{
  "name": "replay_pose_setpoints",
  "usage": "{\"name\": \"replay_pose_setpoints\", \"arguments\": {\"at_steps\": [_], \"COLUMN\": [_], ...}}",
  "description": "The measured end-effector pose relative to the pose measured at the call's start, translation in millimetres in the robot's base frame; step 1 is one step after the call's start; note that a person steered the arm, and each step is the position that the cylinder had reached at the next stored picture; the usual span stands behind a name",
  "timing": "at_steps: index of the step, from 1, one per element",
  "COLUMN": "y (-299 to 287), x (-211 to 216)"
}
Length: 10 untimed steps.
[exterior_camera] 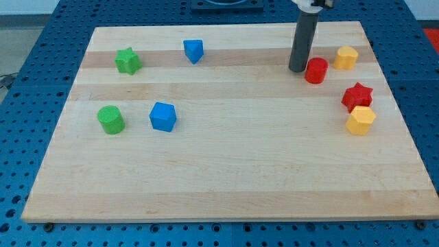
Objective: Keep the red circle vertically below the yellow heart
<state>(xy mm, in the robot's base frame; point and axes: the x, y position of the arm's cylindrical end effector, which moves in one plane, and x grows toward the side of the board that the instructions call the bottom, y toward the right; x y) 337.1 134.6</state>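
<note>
The red circle [316, 71] stands near the view's top right of the wooden board [226, 178]. The yellow heart [346, 57] lies just right of it and slightly higher. My tip [298, 69] is at the red circle's left side, touching or nearly touching it. The dark rod rises from there to the view's top.
A red star [357, 96] and a yellow hexagon [360, 120] lie at the right edge below the circle. A blue triangular block [194, 50] and a green star [127, 61] are at the top left. A green circle [110, 119] and a blue cube [163, 116] lie at the left.
</note>
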Motion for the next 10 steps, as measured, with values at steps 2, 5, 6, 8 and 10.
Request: {"name": "replay_pose_setpoints", "arguments": {"at_steps": [2, 5, 6, 8, 10], "y": [13, 47, 57, 19, -52], "x": [14, 15, 15, 18, 44]}}
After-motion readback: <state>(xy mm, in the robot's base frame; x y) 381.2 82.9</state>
